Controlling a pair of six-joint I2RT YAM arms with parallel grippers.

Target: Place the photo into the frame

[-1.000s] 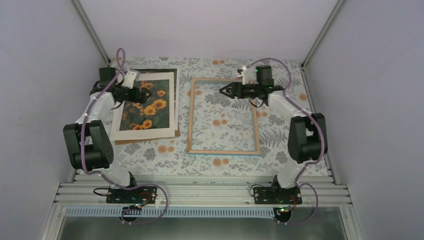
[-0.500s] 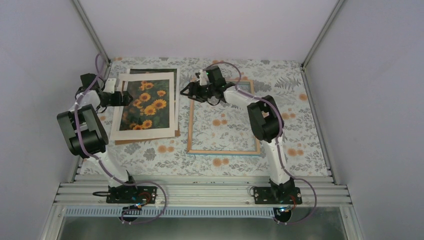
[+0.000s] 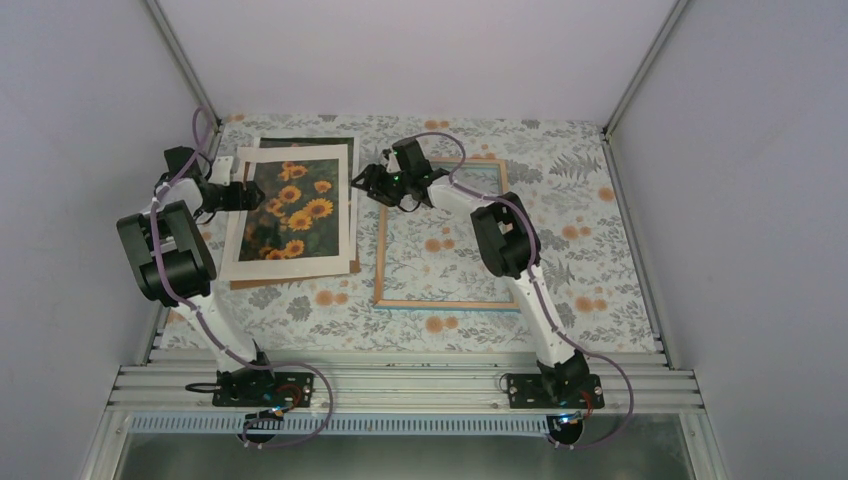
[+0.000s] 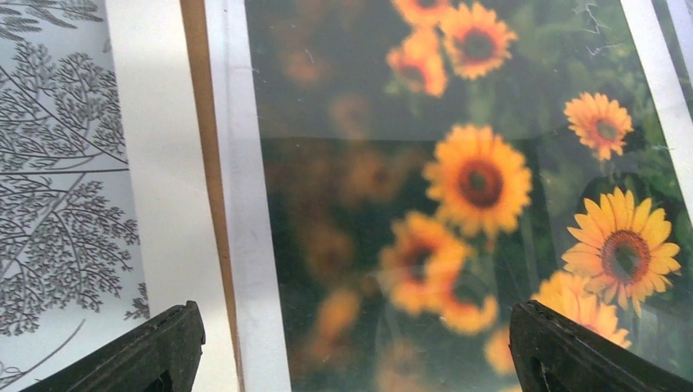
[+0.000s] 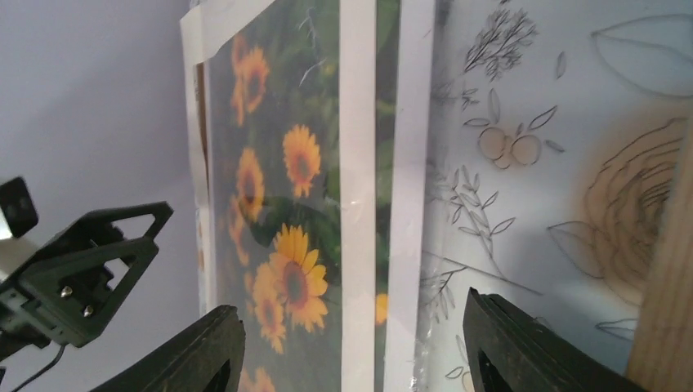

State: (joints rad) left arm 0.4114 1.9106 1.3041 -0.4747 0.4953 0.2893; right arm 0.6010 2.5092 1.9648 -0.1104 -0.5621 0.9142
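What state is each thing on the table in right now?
Sunflower paper photo: flat, face up, not in frame.
Thin rectangular wooden frame: flat, pale back up, empty.
Left black two-finger hand: open, above photo.
Right black two-finger hand: open, holding nothing.

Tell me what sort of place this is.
Probably a robot test cell, not a home: plain pale walls on aluminium struts box in a floral-covered table, and the left arm and right arm are bolted to a metal rail.

Photo [image 3: 292, 208]: orange-yellow sunflowers, dark green ground. Frame [image 3: 450, 303]: pale wood. Tablecloth [image 3: 585, 200]: grey leaves, orange blooms.
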